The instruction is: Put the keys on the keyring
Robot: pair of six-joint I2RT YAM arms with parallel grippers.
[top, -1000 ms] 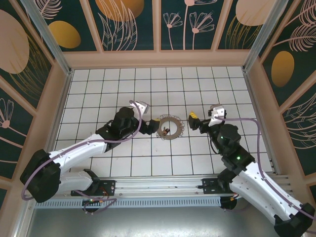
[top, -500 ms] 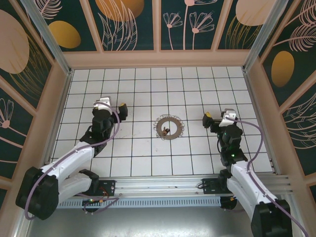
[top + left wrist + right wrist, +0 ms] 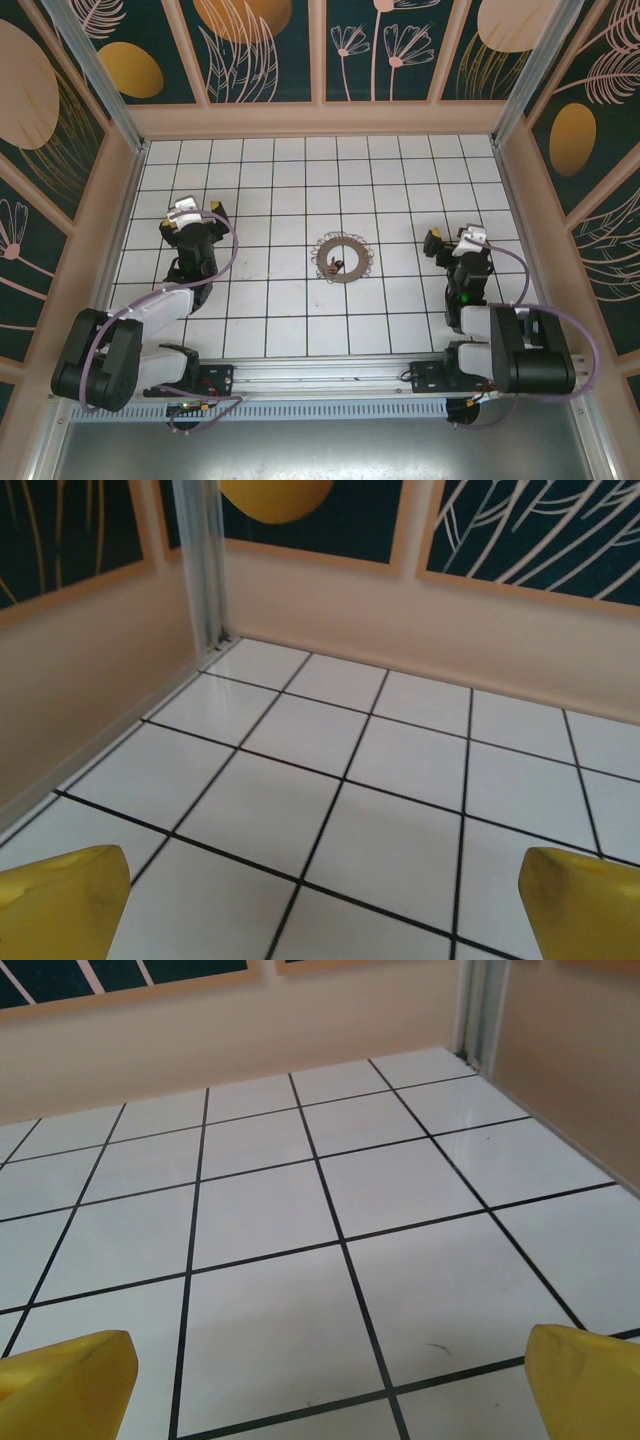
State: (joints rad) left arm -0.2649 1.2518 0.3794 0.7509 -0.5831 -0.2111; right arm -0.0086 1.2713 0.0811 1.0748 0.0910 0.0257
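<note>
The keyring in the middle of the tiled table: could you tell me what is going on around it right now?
Nothing is being handled at this moment. The keyring lies flat on the tiled table with the key inside its opening; whether the key is threaded on is too small to tell. The left gripper and right gripper are both open and empty, over bare tiles on either side, well apart from the keyring.

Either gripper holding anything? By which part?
Nothing held. Left gripper and right gripper are open and empty; the key and keyring lie on the tiles between them.
</note>
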